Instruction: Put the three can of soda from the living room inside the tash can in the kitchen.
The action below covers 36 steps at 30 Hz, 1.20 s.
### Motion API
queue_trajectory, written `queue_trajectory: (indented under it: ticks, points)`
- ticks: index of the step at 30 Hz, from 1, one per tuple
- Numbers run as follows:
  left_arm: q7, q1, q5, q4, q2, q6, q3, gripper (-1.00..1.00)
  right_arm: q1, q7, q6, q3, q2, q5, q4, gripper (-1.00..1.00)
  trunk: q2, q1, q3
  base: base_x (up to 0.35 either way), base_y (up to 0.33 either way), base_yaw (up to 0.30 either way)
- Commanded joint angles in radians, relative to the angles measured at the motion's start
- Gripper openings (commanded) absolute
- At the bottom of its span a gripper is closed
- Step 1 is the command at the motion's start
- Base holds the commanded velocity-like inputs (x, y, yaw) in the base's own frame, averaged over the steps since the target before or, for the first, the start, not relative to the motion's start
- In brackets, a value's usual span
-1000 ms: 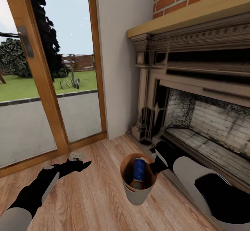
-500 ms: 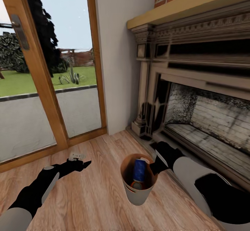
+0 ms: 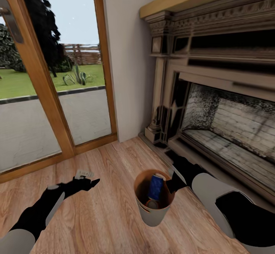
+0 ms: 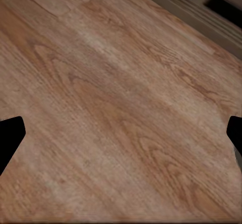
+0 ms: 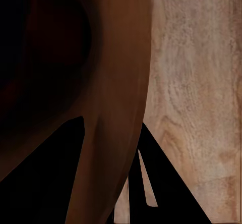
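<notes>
Comparing with a second ago: whole head view has slid, so the brick chimney is nearly out of the top and the fireplace (image 3: pixel 214 93) sits higher; camera motion, not the things. Relative to the arms, the tash can (image 3: pixel 152 212) with its cans holds the same spot.

Tash can: small, round, tapered; pale grey-beige outside, glossy copper-brown inside. It stands just in front of the fireplace hearth, over the light wood plank floor (image 3: pixel 103 215); whether it touches the boards I cannot tell. Inside it a dark blue can of soda (image 3: pixel 156 187) leans tilted, its long side showing, with an orange can of soda (image 3: pixel 151 204) low beside it, mostly hidden. A third can I cannot make out.

Right gripper (image 3: pixel 170 185) is clamped over the bin's rim on the fireplace side; right wrist view shows one finger (image 5: pixel 45 183) against the brown inner wall and the other outside it.

Left gripper (image 3: pixel 88 183) hovers over bare floor, well apart from the bin on the side away from the fireplace, jaws spread wide, nothing between them. Left wrist view gives grainy planks and two dark fingertips (image 4: pixel 10 135) cut off at the edges.
</notes>
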Motion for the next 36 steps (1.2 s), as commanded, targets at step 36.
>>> queue_trajectory:
  ticks: [36]
  points:
    - [0.0, 0.0, -0.001, 0.006, 0.0, -0.004, -0.001, 1.0, 0.003, 0.003, 0.001, -0.004, -0.013, -0.009, -0.002, -1.0, -0.006, 0.012, -0.104, 0.0, 0.0, 0.0]
